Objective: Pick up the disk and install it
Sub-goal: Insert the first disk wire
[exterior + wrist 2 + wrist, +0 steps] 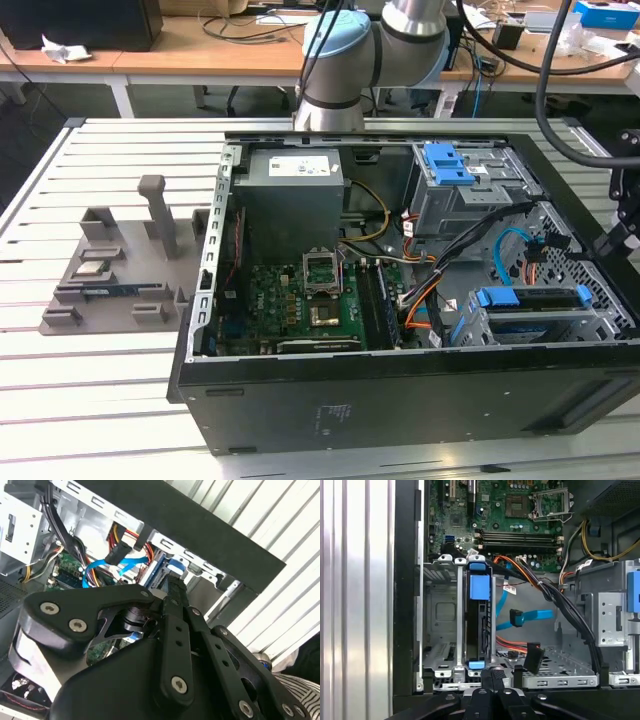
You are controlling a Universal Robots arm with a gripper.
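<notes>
An open computer case (400, 400) lies on a slatted metal table (100, 380). The disk (479, 625), edged in bright blue plastic, stands on its edge in a slot of the metal drive cage (440, 615) near the case wall, beside the green motherboard (510, 515). In the first wrist view the gripper (492, 676) sits just off the disk's near end, its black fingers (499, 677) pressed together with no gap and nothing held, apart from the disk. Blue and orange cables (530, 615) lie loose beside the cage.
</notes>
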